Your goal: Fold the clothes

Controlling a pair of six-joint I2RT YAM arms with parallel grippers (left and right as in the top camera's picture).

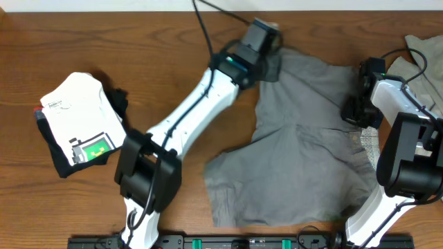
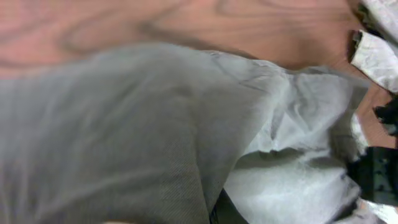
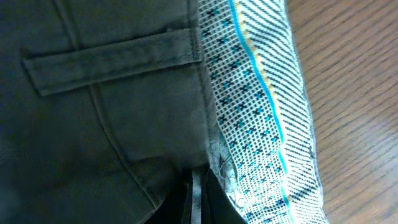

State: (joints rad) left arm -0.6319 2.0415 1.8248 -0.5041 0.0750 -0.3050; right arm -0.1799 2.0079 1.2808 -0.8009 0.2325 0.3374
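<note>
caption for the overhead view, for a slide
Left hand and right hand grip the shorts spread on the table; a folded white garment lies apart.

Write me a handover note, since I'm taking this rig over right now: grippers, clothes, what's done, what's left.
Left gripper: shut on the far leg corner of the grey shorts, with the cloth bunched there.
Right gripper: shut on the shorts' waistband.
Clothes: the shorts lie spread out and unfolded between the arms. A folded white shirt sits on a dark garment at the left. A pale garment lies crumpled at the far right.
Done: both grips are on the shorts, and the left pile looks folded.
Left: fold the shorts, then probably the pale garment.
</note>
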